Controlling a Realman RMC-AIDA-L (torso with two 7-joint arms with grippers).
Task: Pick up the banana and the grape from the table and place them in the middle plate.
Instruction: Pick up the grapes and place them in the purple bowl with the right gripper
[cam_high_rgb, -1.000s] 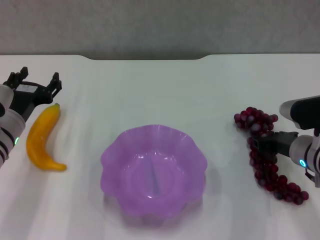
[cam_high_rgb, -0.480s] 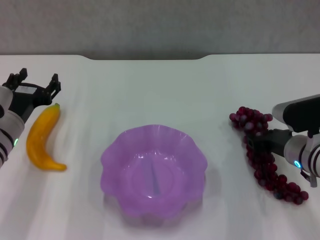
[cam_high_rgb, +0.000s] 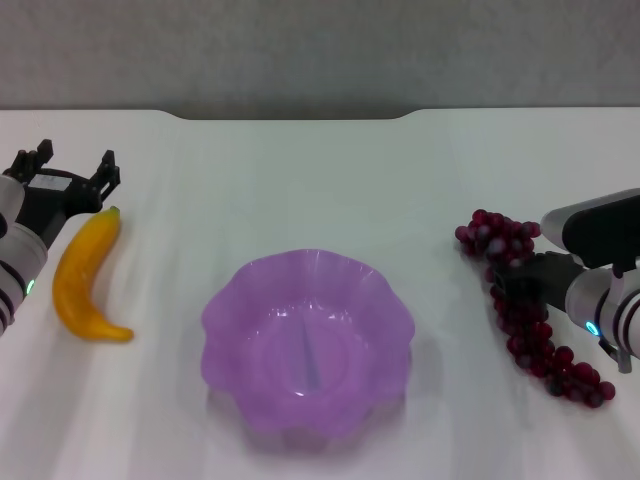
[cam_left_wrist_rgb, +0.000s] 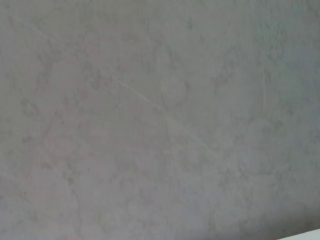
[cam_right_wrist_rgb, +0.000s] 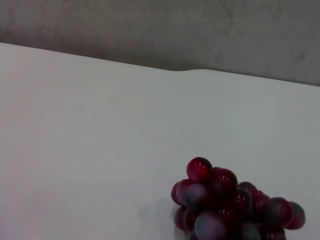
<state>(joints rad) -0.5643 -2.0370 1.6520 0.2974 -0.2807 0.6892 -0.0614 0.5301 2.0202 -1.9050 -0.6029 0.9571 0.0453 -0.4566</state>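
The large, plain white table (cam_high_rgb: 300, 170) carries everything in the head view. In its middle, toward the near side, sits the middle plate (cam_high_rgb: 225, 300), a translucent purple, bowl-like plastic plate with a wavy scalloped rim, with nothing lying in it.

On the robot's left lies the banana (cam_high_rgb: 85, 275), a single curved, glossy yellow-orange fruit with a small dark-green tip pointing toward the far edge. It rests flat on the table, well apart from the plate. The left gripper (cam_high_rgb: 68, 172) sits just beyond that green tip, its black jaws spread apart with nothing between them.

On the robot's right lies the grape (cam_high_rgb: 520, 300), a long bunch of small dark-red to purple round grapes, some bluish-grey, running from a thick cluster at the far end to a thinner tail at the near end. The right gripper (cam_high_rgb: 522, 285) reaches in from the right edge and lies across the middle of the bunch, its dark jaws clamped on it. The bunch is well apart from the plate.

The right wrist view shows the thick end of the bunch (cam_right_wrist_rgb: 230, 202) above the white table. The left wrist view shows only a plain grey surface.
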